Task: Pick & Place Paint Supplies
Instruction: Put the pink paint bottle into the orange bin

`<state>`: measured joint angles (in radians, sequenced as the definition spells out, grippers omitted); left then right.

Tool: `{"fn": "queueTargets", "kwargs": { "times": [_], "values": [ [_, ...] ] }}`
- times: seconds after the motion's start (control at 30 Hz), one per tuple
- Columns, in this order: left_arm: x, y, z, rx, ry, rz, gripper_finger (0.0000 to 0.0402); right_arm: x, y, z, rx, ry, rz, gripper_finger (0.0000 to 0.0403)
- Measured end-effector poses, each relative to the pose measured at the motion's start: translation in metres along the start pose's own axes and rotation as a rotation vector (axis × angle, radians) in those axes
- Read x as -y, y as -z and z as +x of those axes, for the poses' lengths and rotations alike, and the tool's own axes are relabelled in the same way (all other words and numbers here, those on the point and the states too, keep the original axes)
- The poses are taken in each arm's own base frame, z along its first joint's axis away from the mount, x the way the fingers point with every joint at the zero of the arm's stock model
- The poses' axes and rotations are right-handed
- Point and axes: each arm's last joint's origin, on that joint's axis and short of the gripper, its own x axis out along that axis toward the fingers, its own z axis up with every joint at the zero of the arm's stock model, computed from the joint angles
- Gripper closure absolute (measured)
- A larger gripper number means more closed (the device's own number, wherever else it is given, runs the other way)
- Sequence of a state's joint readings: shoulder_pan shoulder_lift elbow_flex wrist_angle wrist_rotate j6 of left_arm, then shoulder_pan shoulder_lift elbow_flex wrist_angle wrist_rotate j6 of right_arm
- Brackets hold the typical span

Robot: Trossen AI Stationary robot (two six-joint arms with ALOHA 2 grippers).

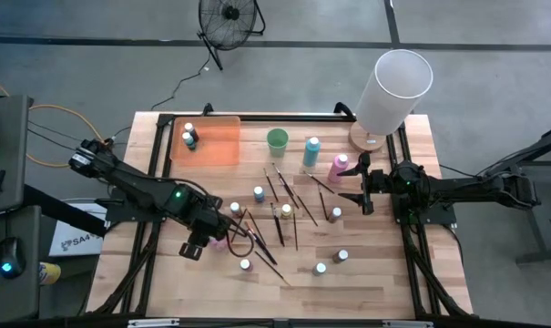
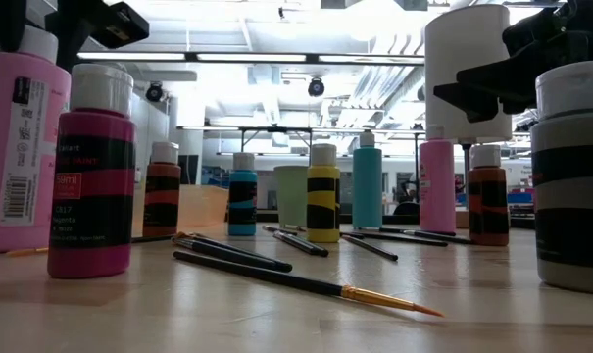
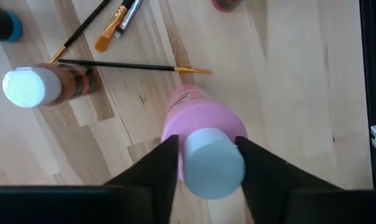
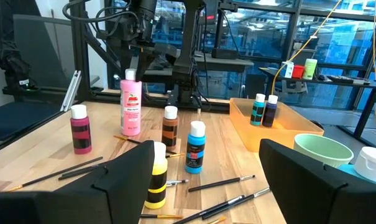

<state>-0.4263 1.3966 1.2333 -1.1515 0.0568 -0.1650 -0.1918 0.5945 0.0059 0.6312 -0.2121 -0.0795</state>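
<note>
— Closest to us in the left wrist view, what do we have?

— Pale blue cap on a tall pink plastic bottle (image 3: 203, 134), standing upright on the light wooden desk (image 3: 287, 93). We see the left tool (image 3: 206, 158) straddling that cap, one dark finger on each side. They sit close against it, yet we cannot tell whether they press it or merely flank it.

— Where does that put the left tool on the desk?

— From above, it hangs over the desk's left part (image 1: 207, 239), near a fan of thin dark-handled brushes (image 1: 257, 239). A small brown paint bottle with a white cap (image 3: 48, 87) stands just beside one brush in the wrist view.

— And the right tool?

— We see the right tool (image 1: 366, 189) over the right side of the desk with its fingers spread wide and nothing between them. It sits just beside a second tall pink bottle (image 1: 339, 166) and a tall blue bottle (image 1: 311, 150).

— The remaining supplies?

— Small pale-capped bottles are scattered across the middle, among them a yellow-and-black one (image 2: 322, 193) and a blue one (image 4: 195, 147). Two small bottles (image 1: 189, 136) stand inside the shallow orange tray (image 1: 216, 148) at the far left. A pale green cup (image 1: 277, 140) stands between that tray and the blue bottle, and a big white cylinder (image 1: 392, 91) rises at the far right corner.
</note>
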Motion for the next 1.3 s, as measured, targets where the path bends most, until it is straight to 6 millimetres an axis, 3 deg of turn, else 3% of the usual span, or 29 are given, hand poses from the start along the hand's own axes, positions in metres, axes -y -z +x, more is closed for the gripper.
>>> {"fn": "queueTargets", "kwargs": {
  "times": [0.07, 0.53, 0.9, 1.1, 1.3],
  "values": [
    [0.0, 0.0, 0.0, 0.002, -0.003, 0.0, 0.0284, 0.0, 0.0, 0.0, 0.0, 0.0, 0.0, 0.0117],
    [0.0, 0.002, -0.003, -0.001, 0.017, -0.054, 0.0285, 0.0, 0.0, 0.0, 0.0, 0.0, 0.0, 0.0117],
    [-0.002, 0.0, -0.046, 0.0, -0.032, -0.147, 0.0285, 0.0, 0.0, 0.0, 0.0, 0.0, 0.0, 0.0117],
    [-0.021, 0.0, -0.073, 0.011, -0.097, -0.234, 0.0285, 0.0, 0.0, 0.0, 0.0, 0.0, 0.0, 0.0117],
    [-0.056, 0.004, -0.09, 0.008, -0.152, -0.368, 0.0285, 0.0, 0.0, 0.0, 0.0, 0.0, 0.0, 0.0117]
  ]
}}
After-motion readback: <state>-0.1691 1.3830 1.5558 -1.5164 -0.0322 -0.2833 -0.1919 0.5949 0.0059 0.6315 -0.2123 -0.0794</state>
